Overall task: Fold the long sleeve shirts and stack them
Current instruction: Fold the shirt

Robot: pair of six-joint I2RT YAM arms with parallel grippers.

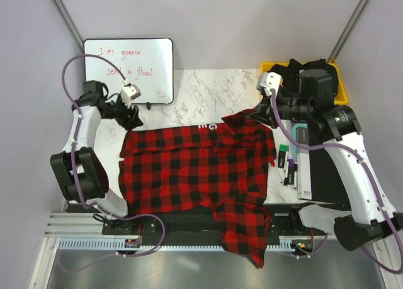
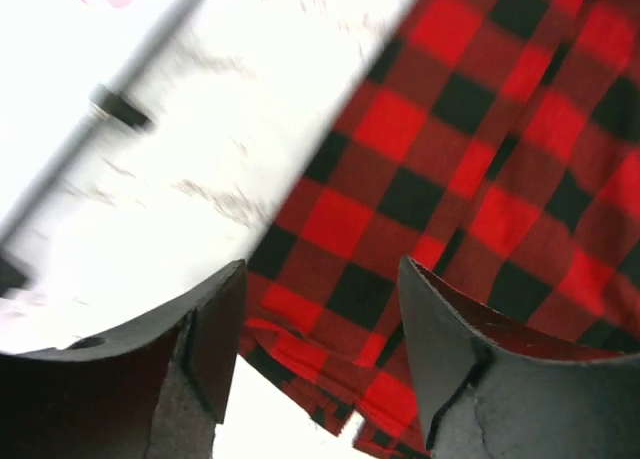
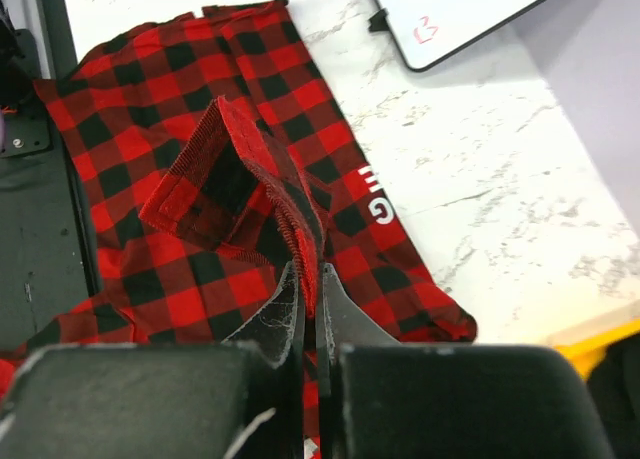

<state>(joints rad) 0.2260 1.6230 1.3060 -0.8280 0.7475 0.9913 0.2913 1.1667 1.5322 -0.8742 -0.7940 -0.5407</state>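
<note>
One long sleeve shirt (image 1: 189,169) in red-and-black check lies spread flat across the marble table, and one part hangs over the near edge. My left gripper (image 1: 133,118) hovers at the shirt's far left corner. In the left wrist view its jaws (image 2: 322,279) stand open, with the cloth's hem (image 2: 330,349) lying loose below them. My right gripper (image 1: 255,116) is at the shirt's far right corner. The right wrist view shows it (image 3: 312,279) shut on a raised fold of the shirt (image 3: 230,169), pulled up off the table.
A whiteboard (image 1: 129,68) with red writing lies at the back left, close to the left gripper. A yellow bin (image 1: 343,90) sits at the back right. Markers (image 1: 286,166) and a white strip lie on the table right of the shirt, beside a black mat (image 1: 324,175).
</note>
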